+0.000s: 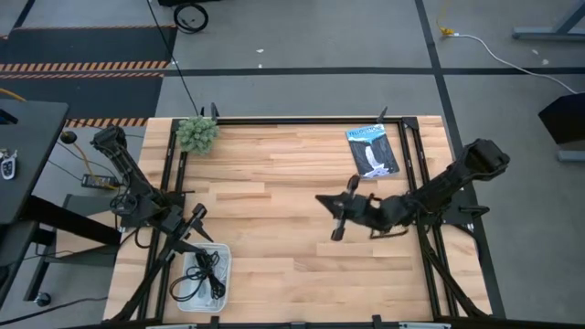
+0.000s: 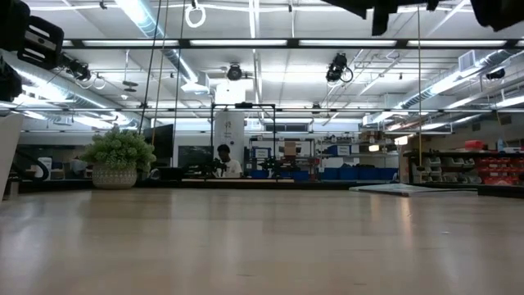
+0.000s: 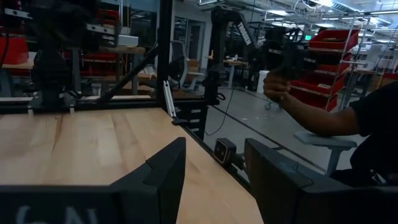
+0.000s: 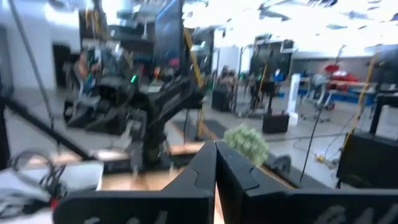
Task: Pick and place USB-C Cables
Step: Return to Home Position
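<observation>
**Containers.** One white bin point(image 1: 225, 256) sits at the near left corner of the surface point(image 1: 274, 228). The USB-C Cables point(image 1: 207, 272) lie inside it as a loose tangle. Black loops are plainly visible in the high view, but the paler cables cannot be told apart from the white bin floor. The right wrist view shows the same bin, blurred, with dark loops in it. No cable lies on the bare wood.

**Left end effector** point(image 1: 196, 217). It hangs just beyond the far edge of the bin, near the left side of the surface. Its fingers point(image 3: 165, 180) stand apart with nothing between them.

**Right end effector** point(image 1: 335, 217). It is held over the right-centre of the surface, well apart from the bin. Its fingers point(image 4: 205, 168) are closed together and grip nothing.

**Edges and open room.**
- A small potted plant point(image 1: 196, 134) stands at the far left corner.
- A blue-and-white flat packet point(image 1: 373, 151) lies near the far right corner.
- The broad middle of the wood, from the far edge to the near edge, carries no objects. The low view confirms an unbroken plane of wood.
- Dark frame struts point(image 1: 169, 183) run along the left and right sides.

**Beyond the surface.** In the left wrist view, a person's hand point(image 3: 278, 88) holds a dark device off the table edge.
</observation>
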You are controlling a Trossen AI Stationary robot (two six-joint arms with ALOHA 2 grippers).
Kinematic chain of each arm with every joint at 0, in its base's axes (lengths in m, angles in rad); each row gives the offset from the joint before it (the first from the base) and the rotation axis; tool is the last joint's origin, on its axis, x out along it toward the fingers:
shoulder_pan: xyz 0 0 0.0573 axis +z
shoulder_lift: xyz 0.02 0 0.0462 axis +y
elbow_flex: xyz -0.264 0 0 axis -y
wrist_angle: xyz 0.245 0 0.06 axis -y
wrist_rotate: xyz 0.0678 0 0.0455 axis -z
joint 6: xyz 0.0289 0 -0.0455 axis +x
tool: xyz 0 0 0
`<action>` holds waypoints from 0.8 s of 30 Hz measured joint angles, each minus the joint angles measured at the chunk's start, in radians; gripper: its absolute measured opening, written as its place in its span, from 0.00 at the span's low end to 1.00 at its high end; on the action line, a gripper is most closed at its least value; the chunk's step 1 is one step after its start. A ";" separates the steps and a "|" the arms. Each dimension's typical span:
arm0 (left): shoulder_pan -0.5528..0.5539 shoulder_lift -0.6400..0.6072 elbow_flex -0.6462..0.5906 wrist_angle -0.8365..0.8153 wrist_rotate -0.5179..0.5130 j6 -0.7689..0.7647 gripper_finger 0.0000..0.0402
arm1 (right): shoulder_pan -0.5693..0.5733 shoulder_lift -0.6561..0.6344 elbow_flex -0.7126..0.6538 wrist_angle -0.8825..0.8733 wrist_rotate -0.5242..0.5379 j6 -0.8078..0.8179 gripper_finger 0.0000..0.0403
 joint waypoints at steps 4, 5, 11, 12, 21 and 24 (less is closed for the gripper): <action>0.000 0.000 0.000 0.000 0.000 0.004 0.43 | -0.007 -0.032 -0.071 0.143 0.002 -0.055 0.04; 0.000 0.000 0.000 0.000 0.000 0.004 0.43 | -0.007 -0.038 -0.080 0.155 0.002 -0.064 0.04; 0.000 0.000 0.000 0.001 0.000 0.004 0.43 | -0.018 -0.085 -0.087 0.184 0.132 -0.217 0.03; 0.000 0.000 0.000 0.000 0.000 0.005 0.43 | -0.017 -0.097 -0.087 0.184 0.174 -0.199 0.03; 0.000 0.000 0.000 0.000 0.000 0.005 0.43 | 0.063 -0.192 -0.096 0.146 0.211 -0.081 0.06; 0.000 0.000 0.000 0.000 0.000 0.005 0.43 | 0.057 -0.206 -0.138 0.144 0.102 0.005 0.07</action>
